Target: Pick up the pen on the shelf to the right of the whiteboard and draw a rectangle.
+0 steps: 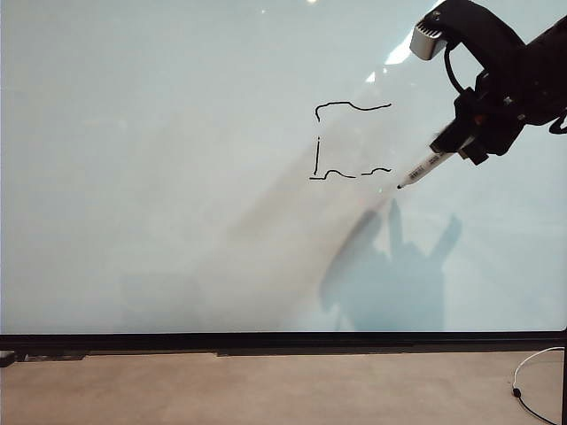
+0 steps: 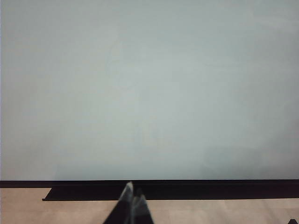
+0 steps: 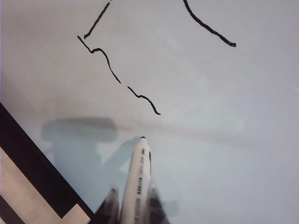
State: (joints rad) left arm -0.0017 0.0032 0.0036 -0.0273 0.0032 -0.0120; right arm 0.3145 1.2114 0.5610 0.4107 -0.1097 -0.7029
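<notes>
The whiteboard (image 1: 177,221) fills the wall, its rectangle (image 1: 350,142) unfinished – right side missing. Right claw (image 1: 459,142) clamps the pen (image 1: 423,167), slim white-grey, slanting down-left, dark tip just beside the bottom line's end. Left claw (image 2: 132,192) sits low by the frame – fingertips together

Pale tan floor (image 1: 266,390), thin white cable (image 1: 532,372) at its right edge.

Bright, even light fills all views, with glare near the whiteboard's (image 1: 177,221) upper edge, a soft arm shadow below the pen (image 1: 423,168), and blurred left-wrist fingers (image 2: 133,203).
</notes>
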